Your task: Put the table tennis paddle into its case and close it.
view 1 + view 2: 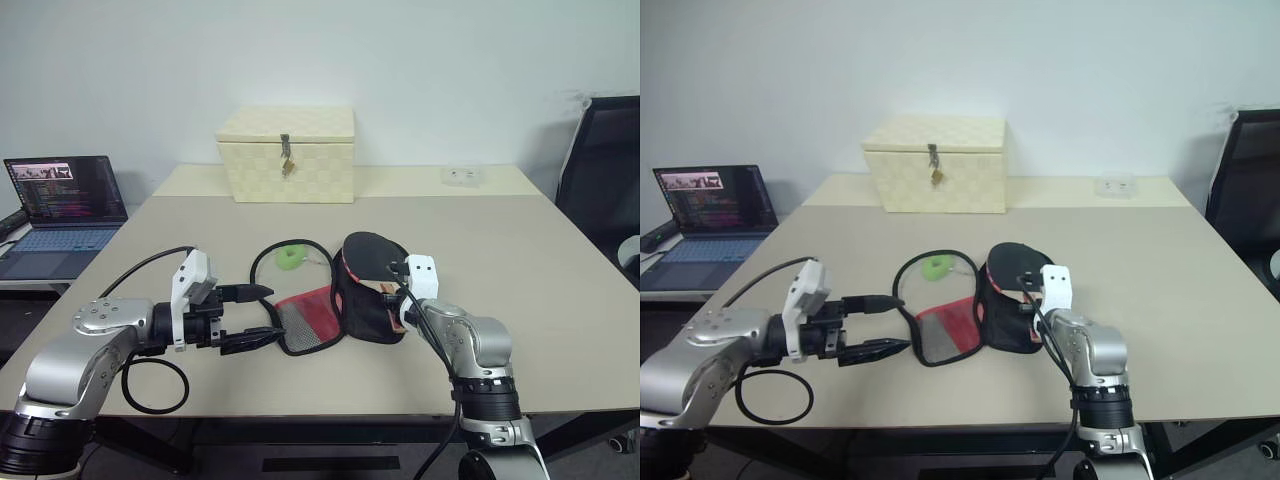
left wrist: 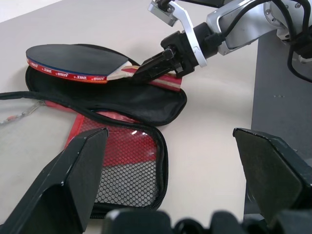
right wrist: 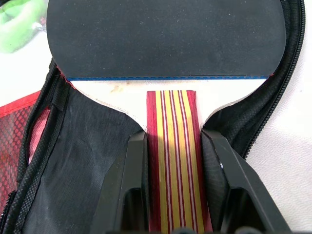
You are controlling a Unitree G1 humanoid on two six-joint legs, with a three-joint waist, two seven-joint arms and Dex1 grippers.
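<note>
Right wrist view: right pincer (image 3: 170,195) clamps the paddle (image 3: 165,44) handle, long axis toward 12 o'clock, blade over the open case (image 3: 73,161); left pincer (image 1: 245,320) wide.

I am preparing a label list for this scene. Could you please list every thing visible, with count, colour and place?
table tennis paddle: one, black face, striped handle; over the open case, held by its handle
case: one, black with red mesh; open at table centre
green ring: one; behind the case
woven box: one, cream; far side of the table
laptop: one, dark; side desk at left
chair: one, black; at right
left gripper: open, beside the case
right gripper: shut on the paddle handle
</note>
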